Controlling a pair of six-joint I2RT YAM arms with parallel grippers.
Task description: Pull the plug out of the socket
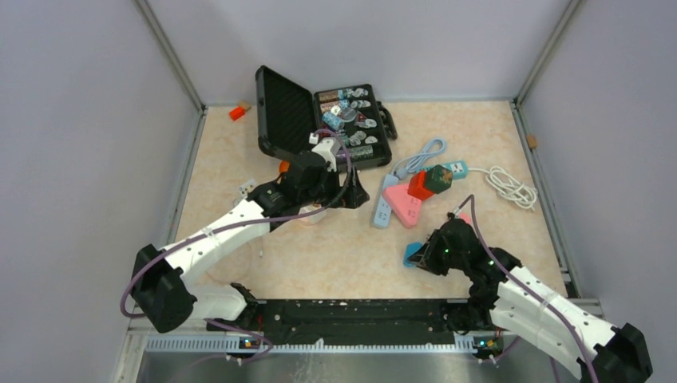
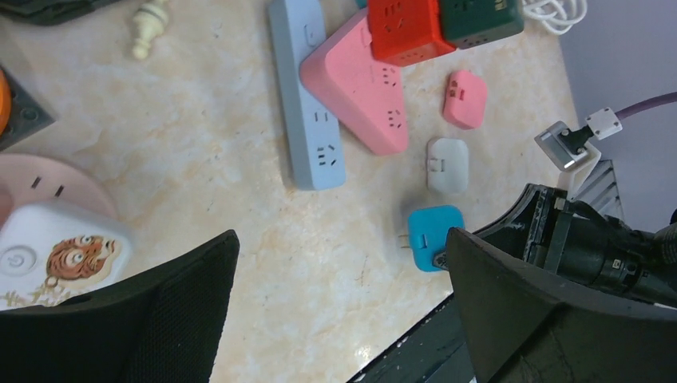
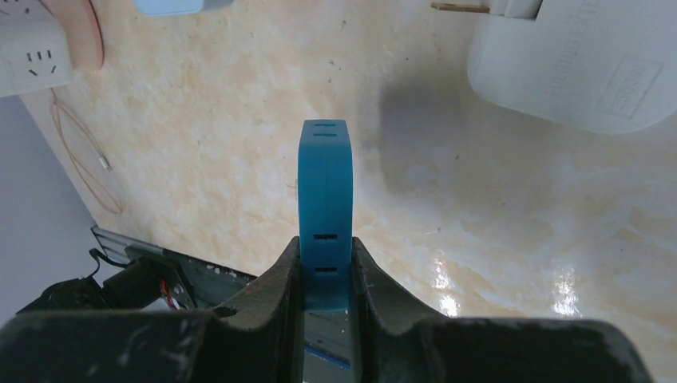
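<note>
Blue plug (image 3: 326, 183) pinched edge-on in the right claw (image 3: 326, 249); left claw (image 2: 342, 239) spread wide over the tabletop (image 2: 199, 144).

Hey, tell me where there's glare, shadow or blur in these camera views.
Right wrist: two bright glare patches on the glossy table right of the blue plug, and a soft shadow beside the white adapter. Left wrist: the left claw looks dark and soft-edged up close, while the things beyond it are sharp. Top external: even light, only faint shadows.
</note>
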